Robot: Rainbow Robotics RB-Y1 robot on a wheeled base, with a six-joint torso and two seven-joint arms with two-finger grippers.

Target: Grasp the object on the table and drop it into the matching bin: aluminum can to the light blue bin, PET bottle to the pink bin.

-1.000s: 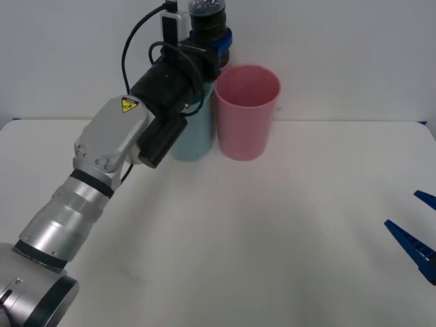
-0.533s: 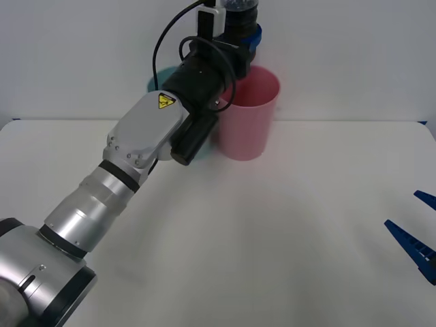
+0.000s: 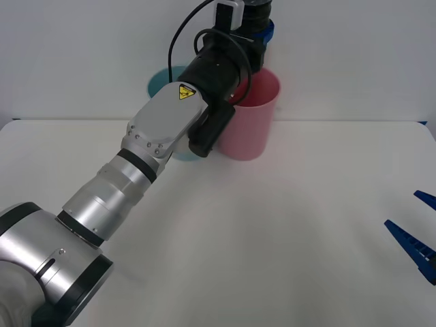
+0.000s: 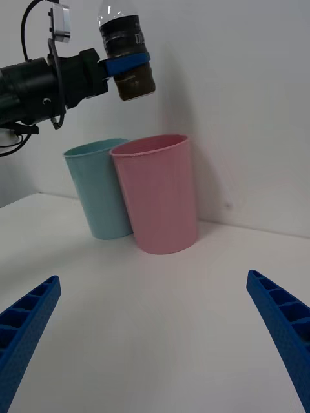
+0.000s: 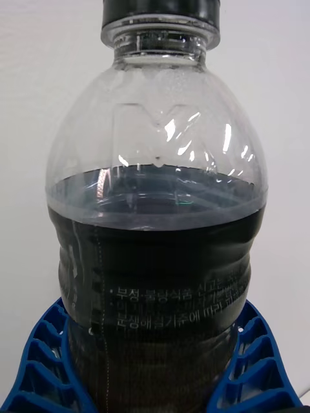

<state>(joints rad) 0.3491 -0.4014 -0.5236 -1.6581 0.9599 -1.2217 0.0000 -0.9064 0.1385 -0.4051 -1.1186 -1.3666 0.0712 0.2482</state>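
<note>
My left gripper [image 3: 263, 30] is shut on the PET bottle [image 3: 257, 9], a small clear bottle holding dark liquid under a dark cap. It holds the bottle upright, high above the pink bin [image 3: 251, 119]. In the right wrist view the PET bottle [image 4: 127, 55] hangs over the pink bin [image 4: 159, 197], on the side near the light blue bin [image 4: 97, 190]. The left wrist view has the PET bottle [image 5: 155, 226] between the blue fingers [image 5: 39, 371]. The left arm hides much of the light blue bin [image 3: 162, 80]. My right gripper [image 3: 419, 221] waits open at the table's right edge.
Both bins stand side by side and touching at the back of the white table [image 3: 272, 238], against a plain wall. The left arm reaches diagonally from the front left across the table to the bins.
My left arm has swung to the right with the bottle, from above the light blue bin to above the pink bin. The right gripper has not moved.
</note>
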